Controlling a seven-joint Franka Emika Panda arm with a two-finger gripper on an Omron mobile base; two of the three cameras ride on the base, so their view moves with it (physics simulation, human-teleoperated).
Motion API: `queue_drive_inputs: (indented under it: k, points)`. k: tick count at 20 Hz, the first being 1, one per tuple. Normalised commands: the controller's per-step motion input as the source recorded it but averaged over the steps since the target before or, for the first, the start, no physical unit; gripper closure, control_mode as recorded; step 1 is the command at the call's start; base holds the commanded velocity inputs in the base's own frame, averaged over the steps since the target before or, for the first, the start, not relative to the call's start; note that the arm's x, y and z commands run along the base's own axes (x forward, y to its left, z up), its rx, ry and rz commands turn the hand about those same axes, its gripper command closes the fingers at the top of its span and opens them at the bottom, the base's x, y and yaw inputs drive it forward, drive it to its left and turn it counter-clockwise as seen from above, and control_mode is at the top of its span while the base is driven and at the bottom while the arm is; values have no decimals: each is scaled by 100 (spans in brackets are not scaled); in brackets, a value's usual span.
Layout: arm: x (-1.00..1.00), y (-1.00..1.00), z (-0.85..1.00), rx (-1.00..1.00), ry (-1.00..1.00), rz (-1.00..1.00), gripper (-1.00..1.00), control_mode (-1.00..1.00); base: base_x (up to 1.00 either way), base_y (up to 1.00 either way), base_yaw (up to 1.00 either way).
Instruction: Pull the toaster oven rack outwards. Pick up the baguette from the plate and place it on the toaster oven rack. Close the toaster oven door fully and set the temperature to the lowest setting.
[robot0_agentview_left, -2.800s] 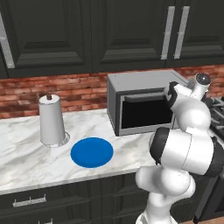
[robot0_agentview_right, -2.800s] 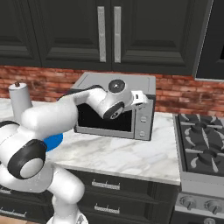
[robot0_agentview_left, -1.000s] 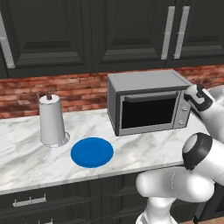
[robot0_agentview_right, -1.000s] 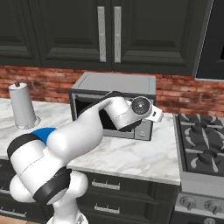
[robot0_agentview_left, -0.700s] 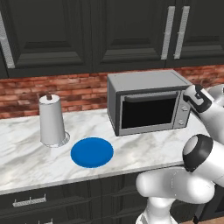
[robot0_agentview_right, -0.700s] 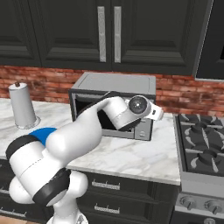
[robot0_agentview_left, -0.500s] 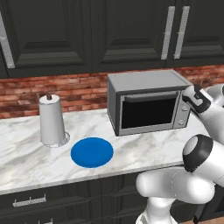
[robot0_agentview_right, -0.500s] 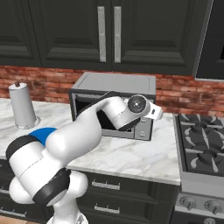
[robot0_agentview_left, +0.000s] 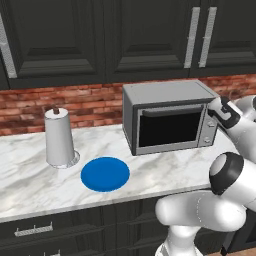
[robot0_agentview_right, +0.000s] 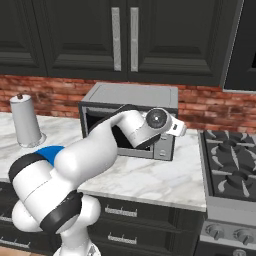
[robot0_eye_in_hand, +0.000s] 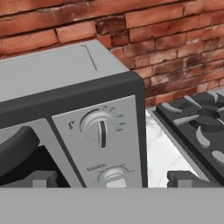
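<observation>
The toaster oven (robot0_agentview_left: 170, 117) stands against the brick wall with its toaster oven door (robot0_agentview_left: 169, 131) shut, so the rack and the cavity are hidden behind the dark glass. My gripper (robot0_agentview_left: 216, 112) hovers open at the oven's right-hand panel. In the hand view the upper knob (robot0_eye_in_hand: 99, 126) sits just ahead, pointer straight down, and a lower knob (robot0_eye_in_hand: 113, 175) lies between my spread fingertips (robot0_eye_in_hand: 183, 177). The gripper (robot0_eye_in_hand: 109, 178) holds nothing. The blue plate (robot0_agentview_left: 105, 173) lies bare on the counter, left of the oven. The baguette is out of sight.
A paper towel roll (robot0_agentview_left: 59, 137) stands left of the plate. A gas stove (robot0_agentview_right: 232, 167) borders the counter right of the oven, its burners (robot0_eye_in_hand: 201, 124) close to my hand. Dark cabinets (robot0_agentview_left: 150, 35) hang above.
My hand swung right from the top edge of the oven door to the knob panel. Over the last second it has barely moved.
</observation>
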Motion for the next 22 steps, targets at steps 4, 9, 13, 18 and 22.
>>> queue_drive_inputs:
  k: [4,9,13,18,22]
  points:
    - [0,0,0,0,0,0,-100,-100,0,0,0]
    - [0,0,0,0,-5,0,-100,-100,0,0,0]
    - [3,1,0,6,-25,-3,-100,-100,0,0,0]
    - [9,0,0,1,-6,1,-100,-100,0,0,0]
    - [4,-1,-9,0,-6,4,-100,-100,0,0,0]
